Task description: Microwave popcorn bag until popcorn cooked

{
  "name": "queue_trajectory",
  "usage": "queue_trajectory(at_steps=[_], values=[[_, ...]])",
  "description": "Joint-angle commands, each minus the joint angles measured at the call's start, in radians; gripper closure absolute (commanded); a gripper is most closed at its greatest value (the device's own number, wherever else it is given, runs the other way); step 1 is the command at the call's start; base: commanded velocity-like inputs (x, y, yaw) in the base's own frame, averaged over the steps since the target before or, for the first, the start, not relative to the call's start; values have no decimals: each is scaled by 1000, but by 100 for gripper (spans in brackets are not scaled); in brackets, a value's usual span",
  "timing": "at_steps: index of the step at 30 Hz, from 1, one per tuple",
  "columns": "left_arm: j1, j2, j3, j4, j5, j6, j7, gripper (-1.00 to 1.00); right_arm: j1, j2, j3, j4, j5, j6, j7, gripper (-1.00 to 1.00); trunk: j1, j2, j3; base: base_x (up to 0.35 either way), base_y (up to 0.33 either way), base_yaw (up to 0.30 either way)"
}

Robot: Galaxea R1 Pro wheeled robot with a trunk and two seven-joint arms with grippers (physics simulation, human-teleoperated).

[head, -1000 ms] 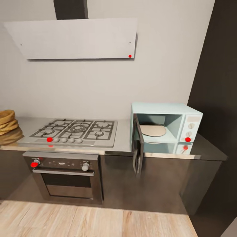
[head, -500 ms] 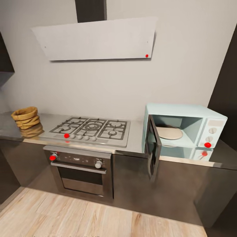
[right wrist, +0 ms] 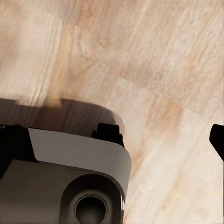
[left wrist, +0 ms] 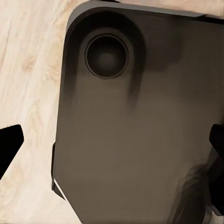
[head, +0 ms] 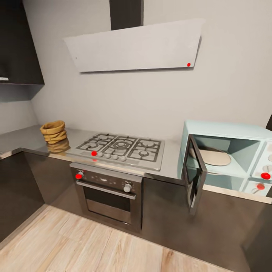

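Nearest to you, both wrist cameras look straight down. In the left wrist view, the left end effector (left wrist: 112, 144) shows as two dark fingertips (left wrist: 9, 140) at opposite edges of the frame, spread wide with nothing between them, hanging above the robot's dark base (left wrist: 140, 130) with the wood floor (left wrist: 28, 70) beside it. In the right wrist view, the right end effector (right wrist: 112, 140) is also spread wide and holds nothing; one dark fingertip (right wrist: 217, 137) sits at the frame edge over pale floorboards, with a grey corner of the base (right wrist: 79, 154) below.

The head view gives what the wrist views do not: the kitchen. Wood floor lies in front, then dark cabinet fronts (head: 22, 181) and a built-in oven (head: 109, 194) with a red marker on a knob. Above them runs the glossy grey table (head: 172, 166). The gas hob (head: 122, 149) sits in its middle. At the far left of the table, well apart from the microwave, stands the popcorn bag (head: 53, 131), upright, its rolled rim open; you cannot tell what is inside. At the right, the mint-blue microwave (head: 226, 130) stands with its dark glass door (head: 195, 175) swung open toward you. Inside it a pale round turntable (head: 213, 156) lies bare. Behind, a flat grey hood (head: 136, 47) hangs on the pale wall.
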Motion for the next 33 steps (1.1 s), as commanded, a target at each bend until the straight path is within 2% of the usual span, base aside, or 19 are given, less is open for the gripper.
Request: queue_trajectory(at_steps=[1, 33], values=[[1, 0, 2, -2, 7, -1, 0, -100, -1, 0, -8, 3, 8, -6, 1, -100, 0, 0, 0, 0, 0, 259], [1, -1, 2, -2, 7, -1, 0, -100, -1, -2, -6, 3, 11, 7, -21, -100, 0, 0, 20, 0, 0, 257]])
